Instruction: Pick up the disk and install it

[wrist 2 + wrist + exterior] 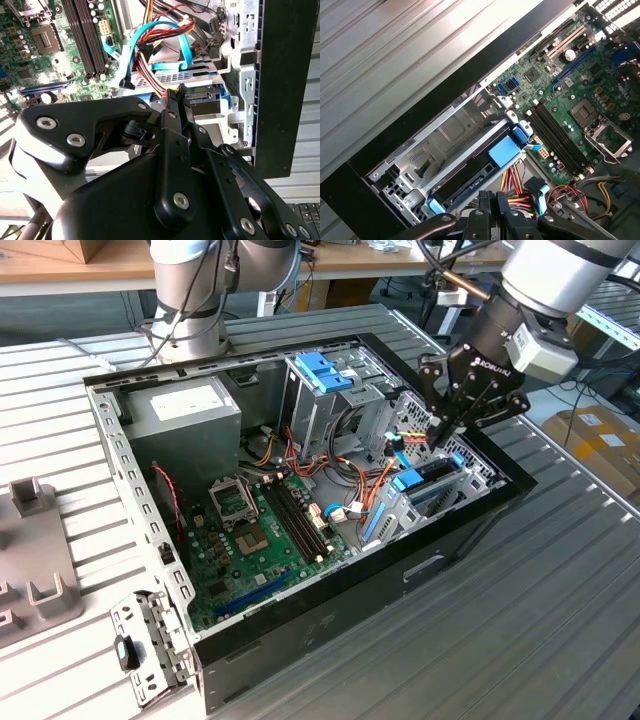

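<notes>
Pincer over the seated drive

The black pincer (pixel 443 432), fingers closed on a cable connector, hovers above the dark, blue-railed disk (pixel 475 167) in the open computer case's bay near the tabletop's edge; any press should go straight down.

A ribbed grey metal tabletop (pixel 560 570) fills the near scene. Far behind stands a light wooden workbench (pixel 70 270); cardboard boxes (pixel 600 440) sit at the exterior view's right.

Ribbed matt metal table (pixel 560 570), glossy black end effector (pixel 441 436), blue plastic-railed disk (pixel 485 170)
</notes>
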Robot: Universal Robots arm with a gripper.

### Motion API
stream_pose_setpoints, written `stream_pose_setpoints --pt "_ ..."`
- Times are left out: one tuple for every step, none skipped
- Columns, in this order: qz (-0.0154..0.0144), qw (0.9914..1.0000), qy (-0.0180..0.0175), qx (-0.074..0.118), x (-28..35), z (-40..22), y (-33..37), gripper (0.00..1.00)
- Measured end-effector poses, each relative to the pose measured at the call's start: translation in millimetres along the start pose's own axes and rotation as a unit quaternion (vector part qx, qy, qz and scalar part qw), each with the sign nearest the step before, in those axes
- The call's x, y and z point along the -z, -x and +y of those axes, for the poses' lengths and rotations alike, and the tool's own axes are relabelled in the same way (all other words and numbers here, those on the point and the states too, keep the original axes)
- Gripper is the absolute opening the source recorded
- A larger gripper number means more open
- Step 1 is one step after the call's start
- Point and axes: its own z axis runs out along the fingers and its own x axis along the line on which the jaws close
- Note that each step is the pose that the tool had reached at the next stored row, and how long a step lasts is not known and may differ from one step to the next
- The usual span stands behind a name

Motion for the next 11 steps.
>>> stream_pose_setpoints --pt "0.0000 1.00000 -0.0001 0.000 -0.2 1.0 1.1 0.17" --pt "-0.0001 1.00000 -0.0001 0.000 -0.3 1.6 1.9 0.17" --pt "0.0000 1.00000 -0.0001 0.000 -0.3 2.0 2.4 0.17" --pt "-0.0001 1.00000 -0.0001 0.000 -0.4 2.5 2.9 0.17" --pt "-0.0001 1.00000 -0.0001 0.000 -0.5 3.0 3.5 0.17" --pt "-0.0001 1.00000 -0.0001 0.000 -0.5 3.4 4.0 0.17" --pt "-0.0001 1.00000 -0.0001 0.000 -0.5 3.9 4.5 0.17" --pt "-0.0001 1.00000 -0.0001 0.000 -0.6 4.3 5.1 0.17" --pt "-0.0001 1.00000 -0.0001 0.000 -0.7 4.7 5.5 0.17" --pt "-0.0001 1.00000 -0.0001 0.000 -0.7 5.1 6.0 0.17" --pt "0.0000 1.00000 -0.0001 0.000 -0.8 5.7 6.6 0.17"
